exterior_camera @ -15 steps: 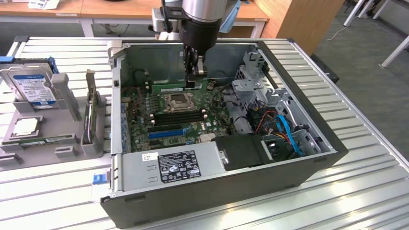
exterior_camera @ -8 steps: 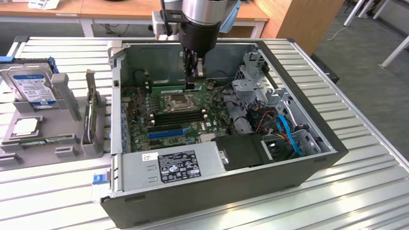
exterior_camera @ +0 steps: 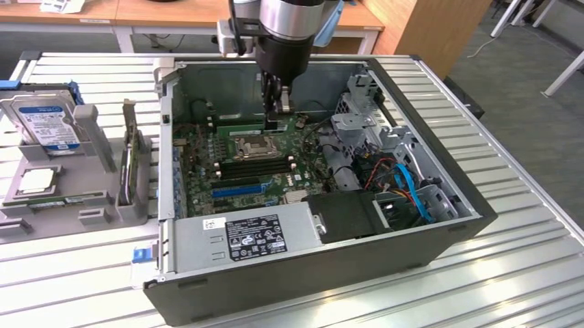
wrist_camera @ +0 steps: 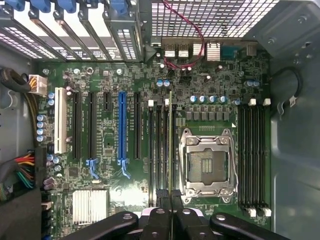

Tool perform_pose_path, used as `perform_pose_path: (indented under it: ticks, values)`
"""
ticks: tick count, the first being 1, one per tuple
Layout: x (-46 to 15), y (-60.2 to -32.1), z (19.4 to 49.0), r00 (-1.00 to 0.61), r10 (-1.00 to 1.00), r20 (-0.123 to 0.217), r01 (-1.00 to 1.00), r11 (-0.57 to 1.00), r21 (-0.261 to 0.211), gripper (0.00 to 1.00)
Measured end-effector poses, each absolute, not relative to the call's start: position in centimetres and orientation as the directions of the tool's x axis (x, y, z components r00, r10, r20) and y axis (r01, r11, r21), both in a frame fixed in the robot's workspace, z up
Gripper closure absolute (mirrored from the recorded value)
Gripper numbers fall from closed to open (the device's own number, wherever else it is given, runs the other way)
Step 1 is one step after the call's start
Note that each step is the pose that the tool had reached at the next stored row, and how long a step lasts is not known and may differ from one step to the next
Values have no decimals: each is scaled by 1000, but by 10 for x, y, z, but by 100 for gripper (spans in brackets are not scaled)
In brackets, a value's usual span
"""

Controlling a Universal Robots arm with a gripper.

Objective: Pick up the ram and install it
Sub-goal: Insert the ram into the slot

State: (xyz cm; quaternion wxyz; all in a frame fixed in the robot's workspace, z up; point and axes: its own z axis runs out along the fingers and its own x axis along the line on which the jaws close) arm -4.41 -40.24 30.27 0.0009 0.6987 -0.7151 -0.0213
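Observation:
The ram (wrist_camera: pixel 170 145) shows edge-on in the wrist view as a thin green line above the black memory slots (wrist_camera: pixel 159 150) beside the CPU socket (wrist_camera: pixel 207 162). My gripper (wrist_camera: pixel 170 201) is shut on it, and the black fingertips (wrist_camera: pixel 161 197) pinch its near end. In the exterior view the gripper (exterior_camera: pixel 273 117) hangs inside the open computer case (exterior_camera: pixel 429 147), above the motherboard's far side. The ram (exterior_camera: pixel 239 127) sticks out from the fingers toward the exterior view's left, level and held clear above the board.
A grey fixture (exterior_camera: pixel 91 205) at the exterior view's left holds a hard drive (exterior_camera: pixel 41 119) and a loose processor (exterior_camera: pixel 37 179). Inside the case are the power supply (exterior_camera: pixel 251 236), a drive cage (exterior_camera: pixel 360 126), blue and red cables (exterior_camera: pixel 406 184) and expansion slots (wrist_camera: pixel 122 130).

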Motion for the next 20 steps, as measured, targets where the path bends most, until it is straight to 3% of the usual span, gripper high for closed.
perform_pose_path:
  ticks: [20]
  values:
    - [-44, -402, 287, -24, -999, -29, -999, 23, 32, 89]
